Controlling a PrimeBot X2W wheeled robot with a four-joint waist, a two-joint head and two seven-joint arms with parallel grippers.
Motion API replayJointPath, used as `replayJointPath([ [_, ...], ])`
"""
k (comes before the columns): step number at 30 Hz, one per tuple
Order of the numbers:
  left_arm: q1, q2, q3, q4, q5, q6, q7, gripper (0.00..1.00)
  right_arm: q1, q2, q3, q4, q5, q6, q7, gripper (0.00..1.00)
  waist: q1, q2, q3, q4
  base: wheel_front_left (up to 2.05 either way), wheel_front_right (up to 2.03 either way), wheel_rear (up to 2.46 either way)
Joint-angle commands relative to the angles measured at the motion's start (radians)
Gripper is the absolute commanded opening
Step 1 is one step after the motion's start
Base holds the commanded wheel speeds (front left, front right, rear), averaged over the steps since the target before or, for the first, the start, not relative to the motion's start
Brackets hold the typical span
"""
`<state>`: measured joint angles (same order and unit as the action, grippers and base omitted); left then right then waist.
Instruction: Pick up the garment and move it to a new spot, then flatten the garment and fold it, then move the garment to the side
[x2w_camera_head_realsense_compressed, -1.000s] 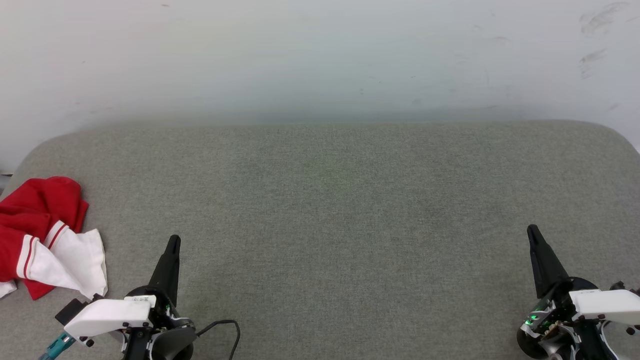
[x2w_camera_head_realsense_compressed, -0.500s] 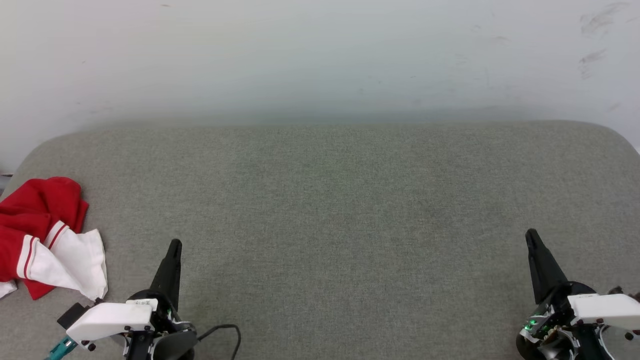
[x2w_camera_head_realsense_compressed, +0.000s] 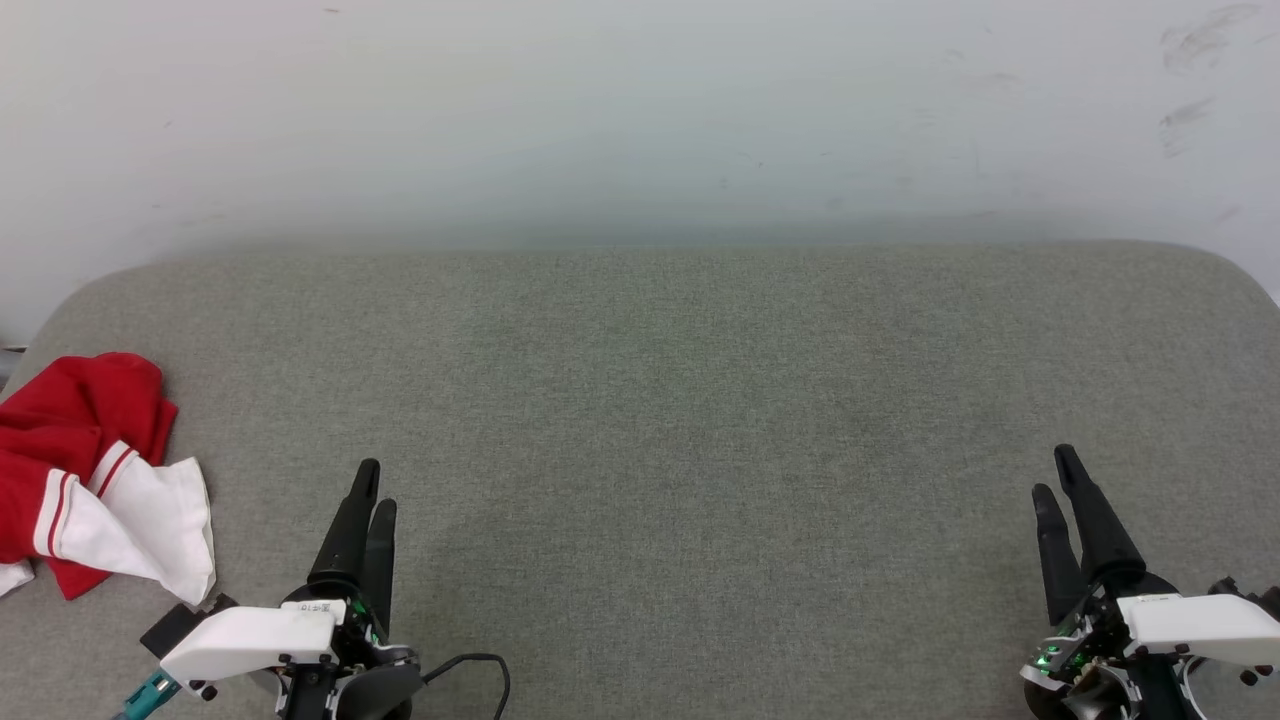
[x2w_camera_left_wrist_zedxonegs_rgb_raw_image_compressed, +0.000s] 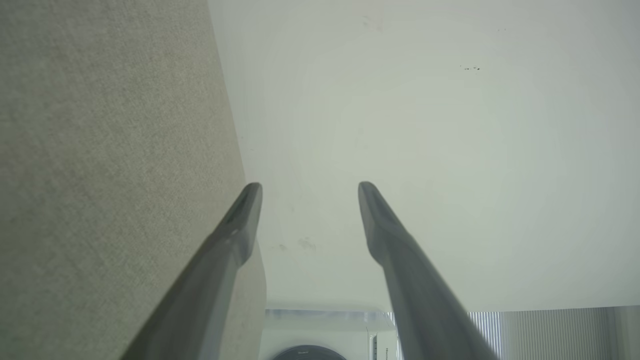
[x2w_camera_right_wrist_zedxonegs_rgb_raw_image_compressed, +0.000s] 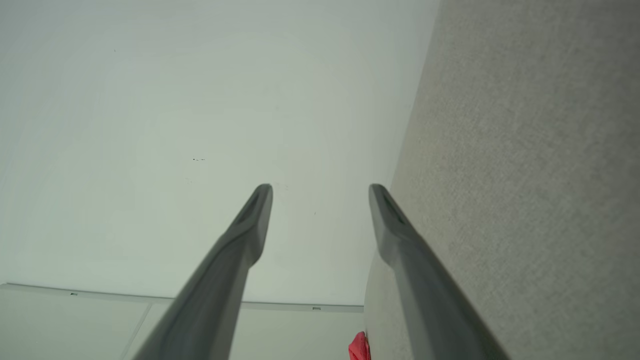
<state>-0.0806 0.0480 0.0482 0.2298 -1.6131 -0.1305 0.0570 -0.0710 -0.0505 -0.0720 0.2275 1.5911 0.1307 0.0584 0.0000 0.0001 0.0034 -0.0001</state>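
The garment (x2w_camera_head_realsense_compressed: 90, 470) is lying crumpled at nine o'clock on the table (x2w_camera_head_realsense_compressed: 680, 400), untouched — every step is still waiting. The left hand (x2w_camera_head_realsense_compressed: 378, 487) and right hand (x2w_camera_head_realsense_compressed: 1052, 472) are sitting with fingers parted, gripping nothing.

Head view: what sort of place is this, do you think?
Probably an indoor laundry or test room: a grey cloth-covered surface against a plain white wall, a crumpled red T-shirt on it, and what looks like a washing machine.
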Motion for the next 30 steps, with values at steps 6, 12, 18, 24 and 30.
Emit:
replayJointPath([
  [6,-0.027,0.002,-0.028,-0.059,0.023,0.0,-0.036,1.0,-0.002,-0.01,0.025,-0.055,-0.027,0.0,-0.037,1.0,0.0,-0.0001,-0.002,0.0,0.0,0.0,0.0],
  [12,-0.023,0.004,-0.038,-0.082,0.093,0.0,-0.061,1.0,0.003,-0.019,0.041,-0.075,-0.085,0.0,-0.063,1.0,0.0,-0.0001,-0.004,0.0,0.0,0.0,0.0],
  [18,-0.022,0.004,-0.044,-0.109,0.202,0.0,-0.085,1.0,0.006,-0.02,0.048,-0.098,-0.204,0.0,-0.087,1.0,0.0,-0.0001,-0.005,0.0,0.0,0.0,0.0],
  [24,-0.022,0.003,-0.053,-0.131,0.343,0.0,-0.107,1.0,0.009,-0.018,0.041,-0.117,-0.365,0.0,-0.109,1.0,0.0,-0.0001,-0.005,0.001,0.0,0.0,0.0],
  [30,-0.016,0.003,-0.048,-0.136,0.473,0.0,-0.128,1.0,0.012,-0.021,0.038,-0.133,-0.538,0.0,-0.13,1.0,0.0,-0.0001,-0.006,0.001,0.0,0.0,0.0],
])
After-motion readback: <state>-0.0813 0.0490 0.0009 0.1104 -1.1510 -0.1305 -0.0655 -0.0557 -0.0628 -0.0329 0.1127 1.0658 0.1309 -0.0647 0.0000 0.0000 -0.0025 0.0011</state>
